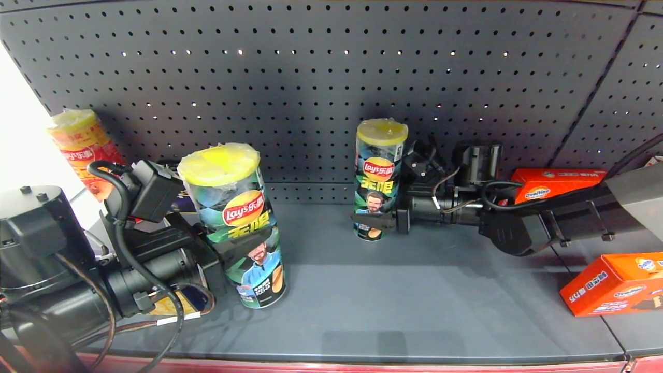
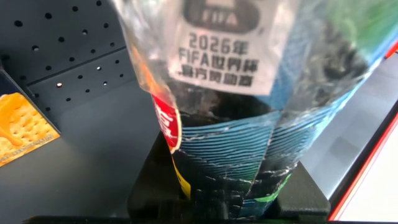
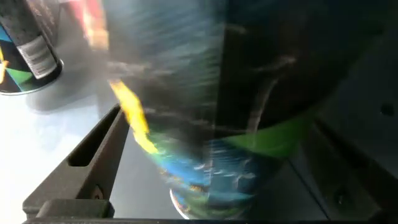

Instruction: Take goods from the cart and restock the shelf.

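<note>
Two green-and-blue chip cans with yellow lids stand upright over the dark shelf board [image 1: 414, 305]. My left gripper [image 1: 247, 243] is shut on the nearer chip can [image 1: 233, 223] toward the shelf's left front, its base down at the board. In the left wrist view this can [image 2: 230, 124] sits between my fingers [image 2: 155, 186]. My right gripper [image 1: 374, 219] is open around the farther chip can [image 1: 379, 178] close to the pegboard. In the right wrist view that can [image 3: 205, 124] is between the open fingers [image 3: 93, 168], with the left arm's can [image 3: 25, 50] farther off.
A red-and-yellow can [image 1: 85, 150] leans at the far left by the pegboard [image 1: 331, 77]. Orange boxes lie on the right, one at the back [image 1: 557, 184] and one in front [image 1: 614, 282]. A cracker box [image 2: 18, 124] lies behind the left gripper. Bare board lies between and in front of the cans.
</note>
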